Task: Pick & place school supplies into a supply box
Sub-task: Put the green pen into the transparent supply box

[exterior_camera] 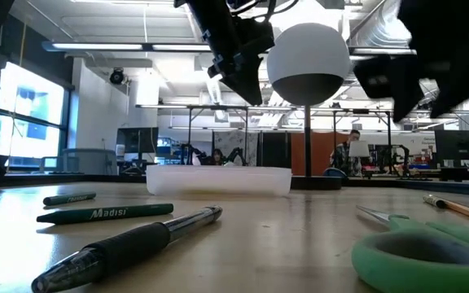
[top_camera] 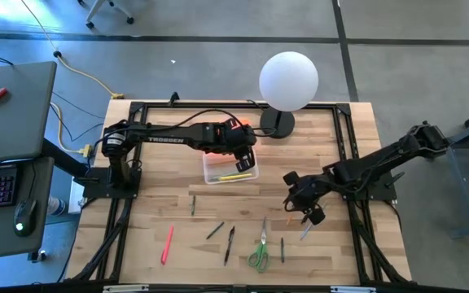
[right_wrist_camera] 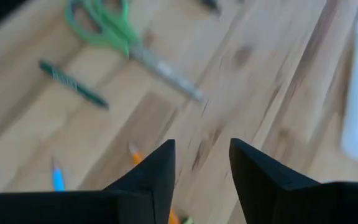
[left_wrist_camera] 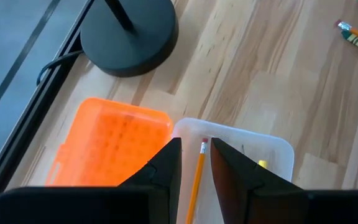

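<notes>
The clear supply box stands open at mid-table with a yellow pencil lying in it. Its orange lid lies flat beside it on the far side. My left gripper hovers over the box, open by a narrow gap; an orange pencil shows through that gap, below in the box. My right gripper is open above the table's right part, over an orange pencil. Green-handled scissors, a pink marker and several pens lie near the near edge.
A white globe lamp stands on a black base just beyond the box. Green pens, a black pen and the scissors lie across the near table. A black frame edges the table. Bare wood lies between box and pens.
</notes>
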Motion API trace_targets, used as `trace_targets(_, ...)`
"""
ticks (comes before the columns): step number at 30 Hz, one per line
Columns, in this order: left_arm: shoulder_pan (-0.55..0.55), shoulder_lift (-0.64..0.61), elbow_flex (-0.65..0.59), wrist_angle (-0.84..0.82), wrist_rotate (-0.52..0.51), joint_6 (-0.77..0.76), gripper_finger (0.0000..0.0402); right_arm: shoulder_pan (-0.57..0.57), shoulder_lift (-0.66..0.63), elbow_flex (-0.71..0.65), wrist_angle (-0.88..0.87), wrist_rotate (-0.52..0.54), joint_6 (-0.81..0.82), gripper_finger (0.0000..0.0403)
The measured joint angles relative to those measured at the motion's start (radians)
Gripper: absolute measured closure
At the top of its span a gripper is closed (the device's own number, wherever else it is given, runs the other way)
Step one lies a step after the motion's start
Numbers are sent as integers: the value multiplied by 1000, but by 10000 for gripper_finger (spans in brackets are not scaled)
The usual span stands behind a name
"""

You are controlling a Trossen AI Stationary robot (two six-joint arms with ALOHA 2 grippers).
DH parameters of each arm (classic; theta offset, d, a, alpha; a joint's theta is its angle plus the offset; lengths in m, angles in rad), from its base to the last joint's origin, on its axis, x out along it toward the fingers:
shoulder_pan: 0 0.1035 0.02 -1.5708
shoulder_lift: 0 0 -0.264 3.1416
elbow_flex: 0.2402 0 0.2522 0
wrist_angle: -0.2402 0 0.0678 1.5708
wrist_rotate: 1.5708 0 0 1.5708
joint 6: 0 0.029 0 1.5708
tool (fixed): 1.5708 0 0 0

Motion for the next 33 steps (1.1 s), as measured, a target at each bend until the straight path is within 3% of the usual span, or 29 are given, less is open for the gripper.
trace_targets(5, 0, 0, 0, 0, 1, 0, 284, 0, 0, -139, 94, 0, -3, 284)
trace_targets(11, 0, 0, 0, 0, 1, 0, 284, -41, 0, -230, 176, 102, -11, 284)
trace_targets(17, 0, 0, 0, 0, 1, 0, 284, -124, 0, -265, 198, -27, -24, 286)
trace_targets(25, 0, 0, 0, 0, 1, 2, 284, -153, 3, -269, 206, -28, -113, 287)
trace_targets(33, 0, 0, 0, 1, -3, 8, 284, -153, 91, -265, 228, -30, -161, 287)
